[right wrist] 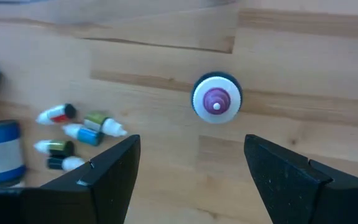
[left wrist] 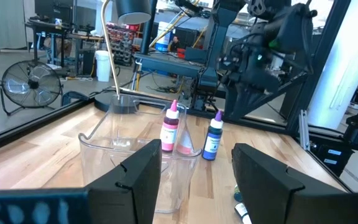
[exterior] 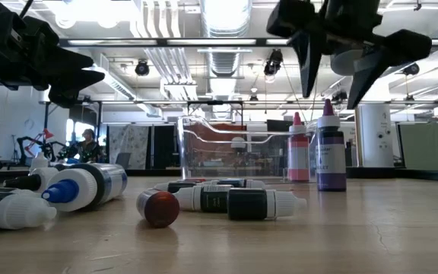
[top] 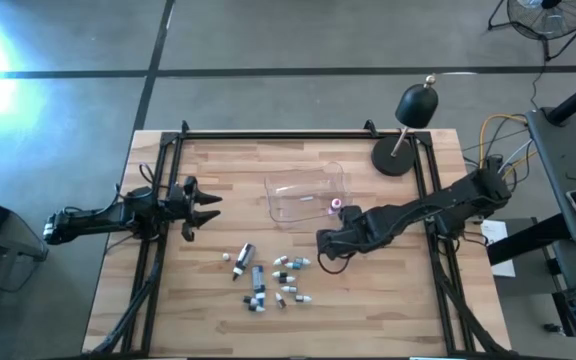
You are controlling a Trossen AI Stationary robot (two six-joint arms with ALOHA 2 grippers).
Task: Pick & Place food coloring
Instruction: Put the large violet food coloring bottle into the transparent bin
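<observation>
Several tiny food coloring bottles [top: 268,280] lie on their sides near the table's front middle; the low view shows them [exterior: 226,202] up close. A purple bottle [exterior: 329,148] stands upright on its base, its cap [right wrist: 216,99] seen from above. A pink bottle [left wrist: 169,127] stands upright and appears to be inside the clear tub [top: 308,190], near its right end. My right gripper [exterior: 337,84] hangs open above the purple bottle, fingers pointing down, touching nothing. My left gripper [top: 203,205] waits open left of the tub.
A black dome lamp [top: 408,130] on a round base stands at the table's far right corner. A black frame [top: 268,133] runs along the table's edges. Bare wood lies in front of and to the right of the scattered bottles.
</observation>
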